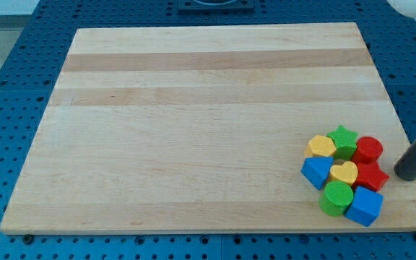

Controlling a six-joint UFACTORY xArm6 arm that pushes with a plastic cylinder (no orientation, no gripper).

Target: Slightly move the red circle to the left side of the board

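Note:
The red circle (369, 149) lies at the upper right of a tight cluster of blocks near the board's lower right corner. It touches the green star (344, 139) on its left and a red angular block (371, 178) below it. My tip (409, 174) rests on the board right of the cluster, a short gap from the red circle and the red angular block, touching neither. The rod slants up to the view's right edge.
The cluster also holds a yellow block (321, 146), a blue block (316, 172), a yellow heart (344, 173), a green circle (336, 198) and a blue cube (365, 207). The wooden board (193, 123) lies on a blue perforated table.

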